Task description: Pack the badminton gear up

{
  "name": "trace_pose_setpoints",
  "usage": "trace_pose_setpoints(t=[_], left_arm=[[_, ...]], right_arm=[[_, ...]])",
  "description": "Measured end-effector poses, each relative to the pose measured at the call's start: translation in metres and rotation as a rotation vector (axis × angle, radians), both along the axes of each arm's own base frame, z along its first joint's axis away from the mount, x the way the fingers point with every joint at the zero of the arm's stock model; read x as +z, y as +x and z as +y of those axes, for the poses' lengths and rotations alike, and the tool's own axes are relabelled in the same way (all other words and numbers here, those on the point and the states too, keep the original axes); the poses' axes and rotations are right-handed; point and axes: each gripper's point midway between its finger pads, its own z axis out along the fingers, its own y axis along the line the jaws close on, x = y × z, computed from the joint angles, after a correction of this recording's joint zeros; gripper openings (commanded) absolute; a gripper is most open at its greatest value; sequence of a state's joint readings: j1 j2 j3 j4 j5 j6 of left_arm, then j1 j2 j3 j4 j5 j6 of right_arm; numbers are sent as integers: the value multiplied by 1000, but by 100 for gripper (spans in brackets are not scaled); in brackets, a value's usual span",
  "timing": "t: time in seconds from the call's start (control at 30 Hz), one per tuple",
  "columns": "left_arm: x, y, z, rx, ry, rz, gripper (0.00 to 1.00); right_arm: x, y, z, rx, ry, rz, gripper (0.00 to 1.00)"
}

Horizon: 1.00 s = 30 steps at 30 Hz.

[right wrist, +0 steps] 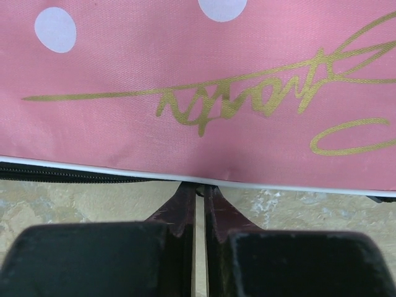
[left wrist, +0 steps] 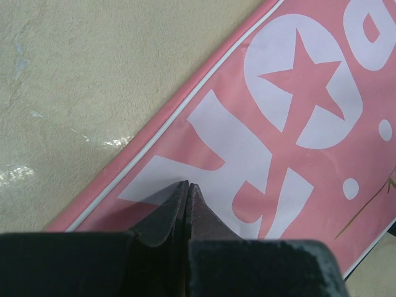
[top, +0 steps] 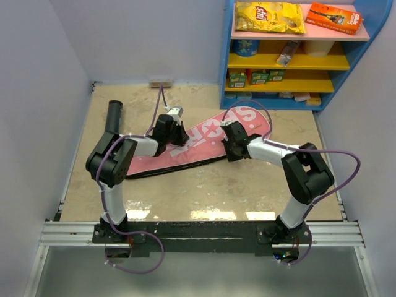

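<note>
On the table (top: 247, 185), the shut left gripper (left wrist: 187, 184) apparently steadies the pink bag (top: 201, 141) while the right gripper (right wrist: 199, 189) (also closed) meets its zipper (right wrist: 62, 173).

Pink bag (top: 204, 139) carried big white capitals. From above, S and P were legible at the wide end. The left wrist view showed an O with a star in it, next to an R. Gold script (right wrist: 247, 102) near the bag's edge was a flourish, unreadable. Yellow packet (top: 269, 17) and orange box (top: 334, 17) on the shelf (top: 226, 55): print too small.
</note>
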State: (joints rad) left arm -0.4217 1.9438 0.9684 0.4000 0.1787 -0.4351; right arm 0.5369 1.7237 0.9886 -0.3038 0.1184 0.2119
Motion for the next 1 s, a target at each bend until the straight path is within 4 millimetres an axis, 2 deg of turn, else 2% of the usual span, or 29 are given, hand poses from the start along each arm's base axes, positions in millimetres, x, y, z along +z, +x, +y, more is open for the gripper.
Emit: trace_pose_setpoints(t=[0.13,0.2,0.57,0.73,0.9,1.0], left_arm=[[0,0,-1,10,12,-6,0],[0,-1,-2,17,23,-11,0],[-1,-13,-20,-3,55,-31,0],[0,-19,-28,-28,49,-28,0],[1,-27,-33,-52,48,-16,0],[3,-32,-32,-55,53,-4,7]], right_arm=[[0,-3,11,12,2,-2,0],[0,-7,23,29,12,-2,0],[1,-49,105,142,157,47,0],[3,-72,157,196,276,69,0],[6,-76,167,170,318,77,0],[5,-78,166,155,327,81,0]])
